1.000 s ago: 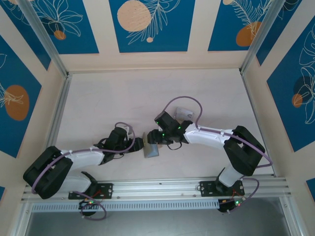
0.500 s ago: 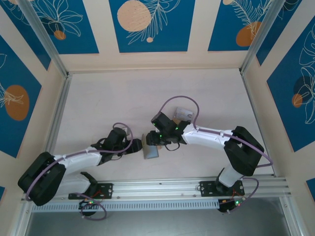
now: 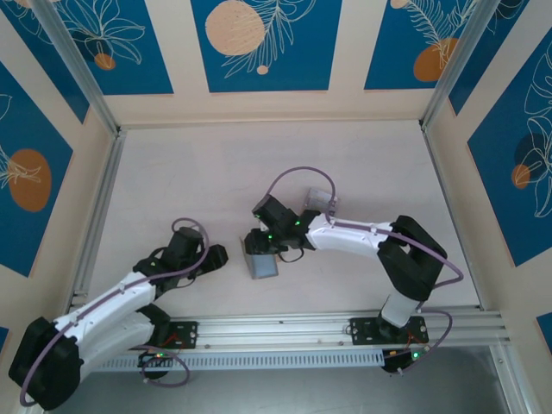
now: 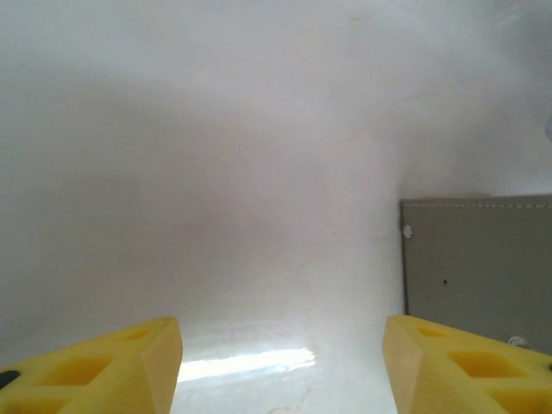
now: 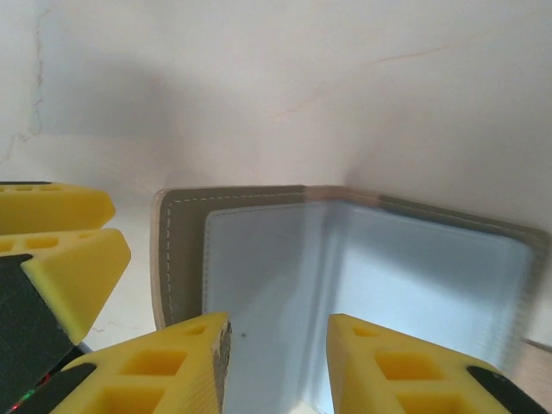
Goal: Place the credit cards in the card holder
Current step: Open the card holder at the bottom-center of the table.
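Under my right gripper (image 5: pixel 278 321), toward the front middle of the table (image 3: pixel 190 172), lies the card holder (image 5: pixel 345 276), spread open like a book with its pale bluish-grey inside facing up. From the right wrist, its fold runs straight away from me, from about between my fingers to the far edge. The two leaves therefore lie to left and right, and the long side of the open spread goes across the view. The left leaf has a dull grey border with a line of pale stitching. My right fingers (image 5: pixel 172 362) stand a little apart over the holder's near edge, with bare lining showing in the gap; whether their pads touch it I cannot tell. From above, the holder is a small, nearly square grey patch (too small there to name a long side), just on the near side of my right gripper.

My left gripper (image 4: pixel 280 332) is held low over the table to the left of the holder, fingers spread wide with nothing between them. Its camera catches a grey corner of the holder, stitched along the top edge, at the right.

The tabletop is smooth, whitish and faintly glossy. A clear plastic box (image 3: pixel 321 200) sits behind my right arm. Cream walls with blue panels (image 3: pixel 259 43) bearing orange discs and white leaf outlines surround the table, and aluminium rails (image 3: pixel 345 326) run along the near edge.
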Motion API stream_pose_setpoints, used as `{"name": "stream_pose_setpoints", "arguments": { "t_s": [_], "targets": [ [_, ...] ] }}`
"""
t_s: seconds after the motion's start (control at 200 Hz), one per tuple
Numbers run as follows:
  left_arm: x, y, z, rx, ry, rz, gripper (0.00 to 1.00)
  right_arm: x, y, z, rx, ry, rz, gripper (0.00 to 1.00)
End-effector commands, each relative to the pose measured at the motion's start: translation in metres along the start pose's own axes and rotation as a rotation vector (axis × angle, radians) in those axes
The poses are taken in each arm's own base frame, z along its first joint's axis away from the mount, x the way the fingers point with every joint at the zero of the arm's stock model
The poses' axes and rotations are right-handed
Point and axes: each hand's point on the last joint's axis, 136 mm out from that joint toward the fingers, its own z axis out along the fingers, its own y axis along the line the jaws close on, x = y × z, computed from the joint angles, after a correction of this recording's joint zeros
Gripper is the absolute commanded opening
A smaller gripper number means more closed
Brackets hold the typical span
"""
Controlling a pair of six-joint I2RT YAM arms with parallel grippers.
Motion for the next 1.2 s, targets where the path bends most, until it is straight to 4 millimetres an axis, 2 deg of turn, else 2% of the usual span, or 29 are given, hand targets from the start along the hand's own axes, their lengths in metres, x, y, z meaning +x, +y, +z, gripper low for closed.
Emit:
{"name": "stream_pose_setpoints", "arguments": {
  "t_s": [0.0,0.165,0.375,0.495,0.55,0.725,0.86,1.01,1.195],
  "targets": [
    [-0.005,0.006,-0.018,-0.030,0.006,-0.005,0.60,0.005,0.022,0.019,-0.065,0.055,-0.035,0.36],
    [-0.014,-0.006,-0.034,0.020,0.007,0.020,0.57,0.012,0.023,0.048,-0.078,0.112,-0.026,0.37],
    [-0.014,-0.027,-0.031,0.092,0.061,0.071,0.48,0.015,0.002,0.056,0.016,0.119,-0.037,0.42],
    [-0.013,-0.037,-0.024,0.129,0.084,0.077,0.44,0.018,-0.006,0.060,0.036,0.131,-0.029,0.43],
    [-0.010,-0.042,-0.018,0.138,0.104,0.088,0.42,0.019,-0.005,0.059,0.029,0.133,-0.033,0.47],
    [-0.004,-0.053,-0.001,0.138,0.147,0.120,0.34,0.017,-0.006,0.057,0.035,0.135,-0.040,0.48],
    [0.001,-0.048,0.015,0.102,0.177,0.118,0.29,0.016,-0.004,0.055,-0.020,0.146,-0.023,0.44],
    [0.007,-0.029,0.026,0.032,0.185,0.104,0.20,0.012,-0.001,0.047,-0.051,0.133,-0.023,0.43],
    [0.020,-0.018,0.039,0.015,0.214,0.105,0.19,0.008,0.001,0.038,-0.095,0.126,-0.026,0.42]
  ]
}}
